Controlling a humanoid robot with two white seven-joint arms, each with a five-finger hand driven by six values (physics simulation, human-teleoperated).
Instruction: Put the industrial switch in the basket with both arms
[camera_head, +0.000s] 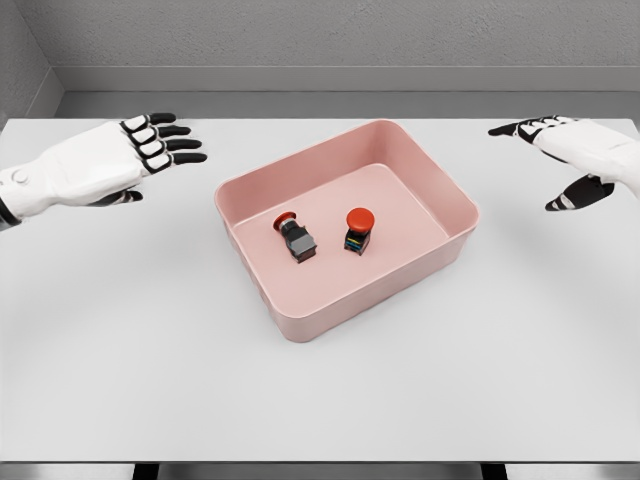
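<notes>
A pink rectangular basket (300, 325) sits turned at an angle in the middle of the white table. Two industrial switches lie inside it. One switch (295, 238) lies on its side, with a red button and a dark grey body. The other switch (358, 230) stands upright, its red mushroom button on top of a black body. My left hand (165, 142) hovers at the upper left, well clear of the basket, fingers spread and empty. My right hand (545, 150) hovers at the upper right, also open and holding nothing.
The white table (320, 400) stretches wide around the basket. Its front edge runs along the bottom of the view and a grey wall stands behind its far edge.
</notes>
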